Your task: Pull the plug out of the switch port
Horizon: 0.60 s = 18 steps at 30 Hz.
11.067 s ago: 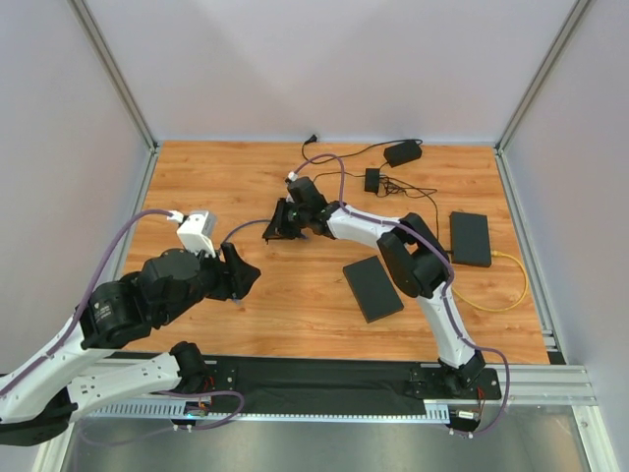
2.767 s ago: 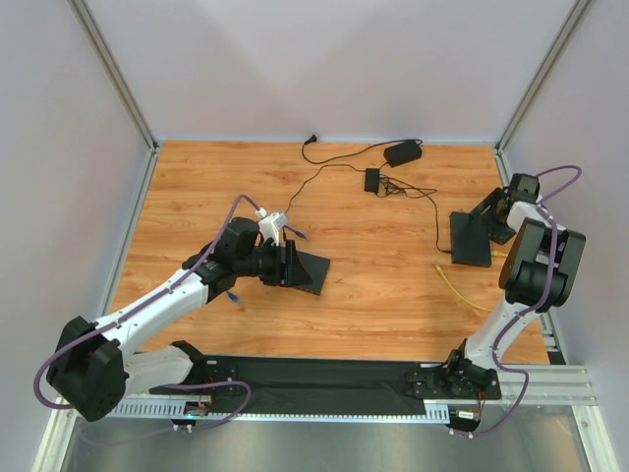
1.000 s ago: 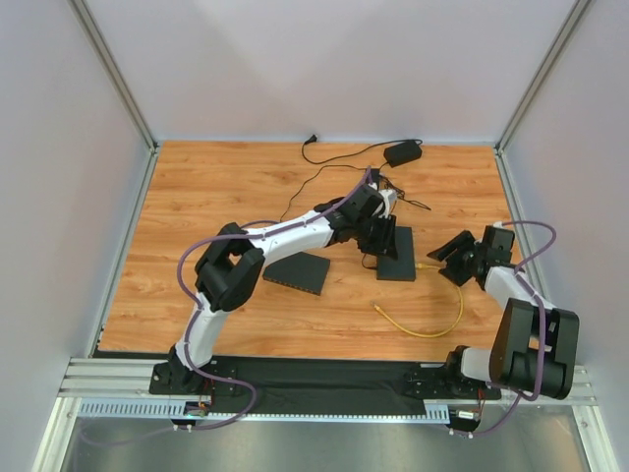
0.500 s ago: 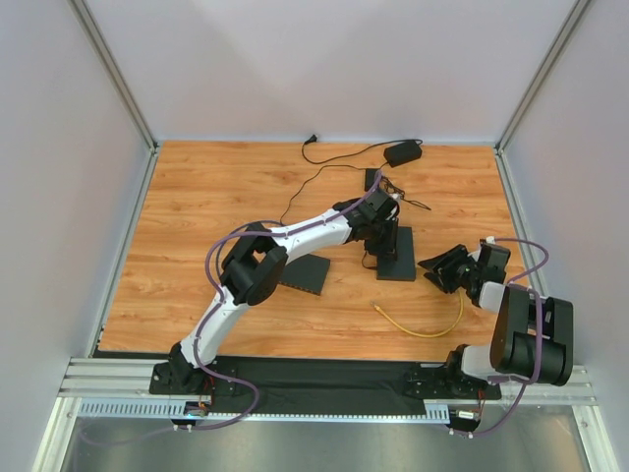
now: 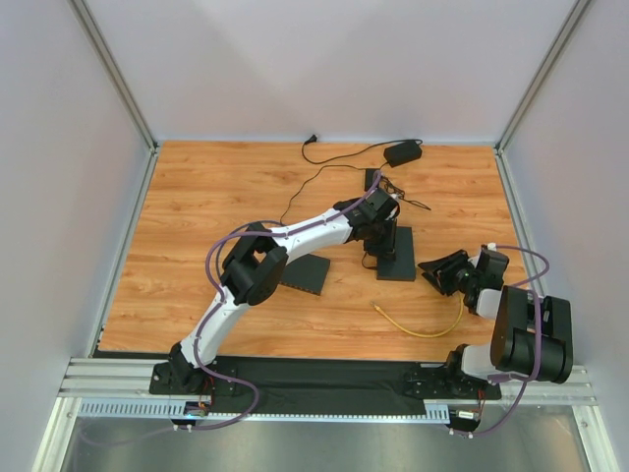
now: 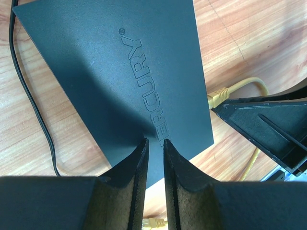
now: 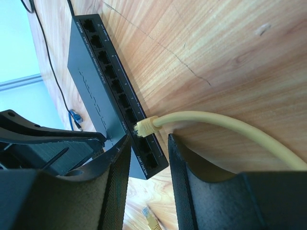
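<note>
A squarish flat black slab (image 5: 303,273) lies on the wooden desk (image 5: 216,206), left of centre. Just right of it sits the flat black oblong switch (image 5: 401,261), its lettered top facing up. The left gripper (image 6: 154,146) points down over the switch's near end. Its jaws are almost clenched, with only a thin slit between them and nothing in it. Whether the tips press on the lid cannot be told.

The row of sockets faces right, and the yellow plug (image 7: 145,126) is still seated in one toward the near end. The right gripper (image 7: 147,138) is low at the desk, released, its jaws standing either side of the plug without clamping it. The yellow cable (image 7: 216,122) runs away to the right.
</note>
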Each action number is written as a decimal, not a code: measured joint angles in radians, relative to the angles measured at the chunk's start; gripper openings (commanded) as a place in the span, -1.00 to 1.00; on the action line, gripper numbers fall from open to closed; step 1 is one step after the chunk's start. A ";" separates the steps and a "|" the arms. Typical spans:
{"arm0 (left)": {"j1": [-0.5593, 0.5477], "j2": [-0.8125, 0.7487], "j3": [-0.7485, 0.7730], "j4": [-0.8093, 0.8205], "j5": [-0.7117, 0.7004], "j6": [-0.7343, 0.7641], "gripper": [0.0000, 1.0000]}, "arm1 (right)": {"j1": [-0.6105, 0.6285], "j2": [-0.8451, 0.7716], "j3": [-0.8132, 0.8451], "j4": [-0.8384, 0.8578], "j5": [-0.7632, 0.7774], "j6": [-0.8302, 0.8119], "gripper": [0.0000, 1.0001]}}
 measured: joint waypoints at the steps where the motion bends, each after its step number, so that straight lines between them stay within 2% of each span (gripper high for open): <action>1: 0.000 0.000 0.000 0.000 0.000 0.000 -0.47 | 0.000 0.000 -0.006 0.012 0.003 0.008 -0.23; 18: -0.013 0.000 -0.003 0.002 0.003 0.000 -0.49 | 0.035 0.078 -0.030 0.171 0.023 0.122 -0.28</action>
